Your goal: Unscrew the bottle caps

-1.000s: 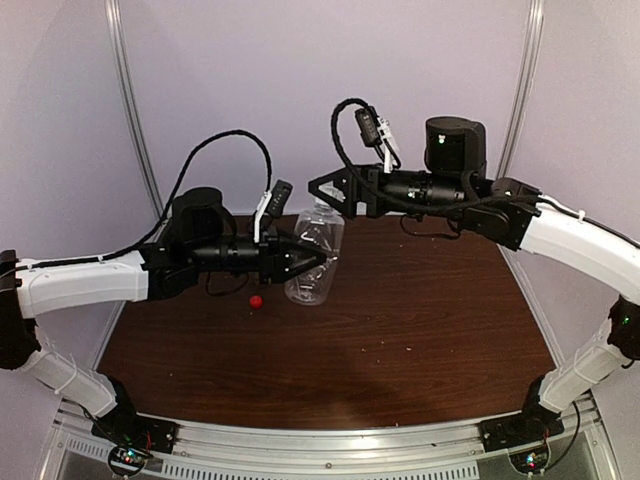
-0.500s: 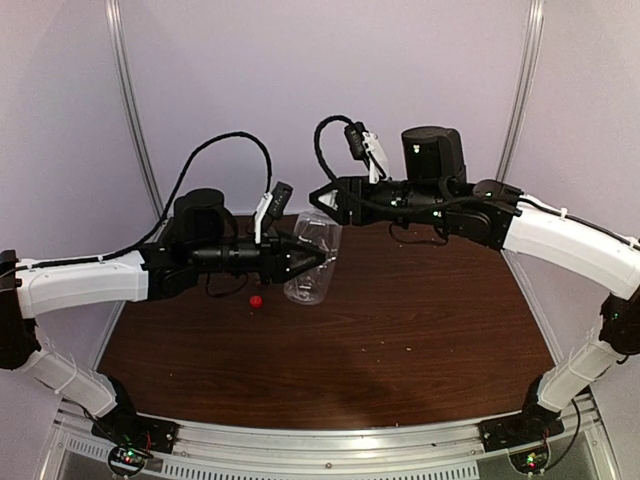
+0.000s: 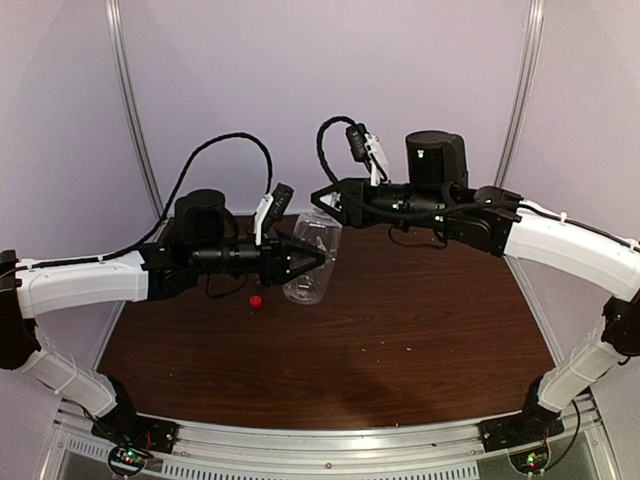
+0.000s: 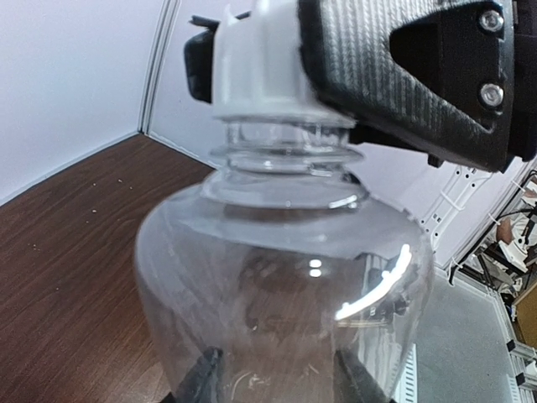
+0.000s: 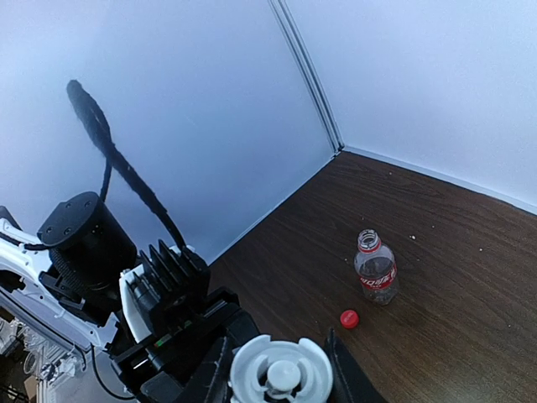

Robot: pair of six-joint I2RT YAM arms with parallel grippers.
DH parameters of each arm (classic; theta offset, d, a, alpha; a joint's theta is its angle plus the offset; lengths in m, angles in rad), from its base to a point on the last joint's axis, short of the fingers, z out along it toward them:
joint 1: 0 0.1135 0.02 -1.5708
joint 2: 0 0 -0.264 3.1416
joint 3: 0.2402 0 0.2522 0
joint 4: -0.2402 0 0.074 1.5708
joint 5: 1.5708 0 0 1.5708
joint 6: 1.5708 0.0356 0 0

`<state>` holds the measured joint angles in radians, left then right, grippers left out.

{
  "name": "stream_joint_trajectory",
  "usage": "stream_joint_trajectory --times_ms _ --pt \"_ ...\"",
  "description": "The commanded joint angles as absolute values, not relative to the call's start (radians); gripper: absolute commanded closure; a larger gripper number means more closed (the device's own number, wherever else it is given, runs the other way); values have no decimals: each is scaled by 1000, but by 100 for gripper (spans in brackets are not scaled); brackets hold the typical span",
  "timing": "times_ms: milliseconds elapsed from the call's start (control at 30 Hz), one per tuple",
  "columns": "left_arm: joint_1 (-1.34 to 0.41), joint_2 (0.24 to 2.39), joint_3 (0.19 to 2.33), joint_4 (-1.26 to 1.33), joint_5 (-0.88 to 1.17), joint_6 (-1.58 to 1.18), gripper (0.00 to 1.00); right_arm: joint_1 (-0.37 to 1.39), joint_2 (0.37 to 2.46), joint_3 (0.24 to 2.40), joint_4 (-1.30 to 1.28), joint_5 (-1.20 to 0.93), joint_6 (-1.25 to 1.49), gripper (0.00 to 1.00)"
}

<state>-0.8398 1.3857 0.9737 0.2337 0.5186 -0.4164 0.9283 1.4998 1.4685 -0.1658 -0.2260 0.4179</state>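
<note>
Now left tool (image 3: 320, 257) clamps wide bottle (image 3: 305, 285); right tool (image 3: 320, 197) pinches white cap (image 5: 281, 374)

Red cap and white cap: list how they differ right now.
The red cap lies loose on the table, beside its open small bottle; the white cap sits on the neck of the large bottle. Nothing touches the red cap; the right gripper clamps the white cap. Both are small and round.
</note>
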Motion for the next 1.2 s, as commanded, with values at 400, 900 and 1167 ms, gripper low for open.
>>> stream_joint_trajectory --times_ms 400,900,1167 --pt "-845 1347 923 506 860 -426 78 812 1472 1349 124 -876 332 94" --pt "-845 1346 899 578 962 -468 77 801 1508 1368 137 -947 302 74" --pt "-845 1339 908 483 811 -420 78 803 1474 1385 30 -743 318 33"
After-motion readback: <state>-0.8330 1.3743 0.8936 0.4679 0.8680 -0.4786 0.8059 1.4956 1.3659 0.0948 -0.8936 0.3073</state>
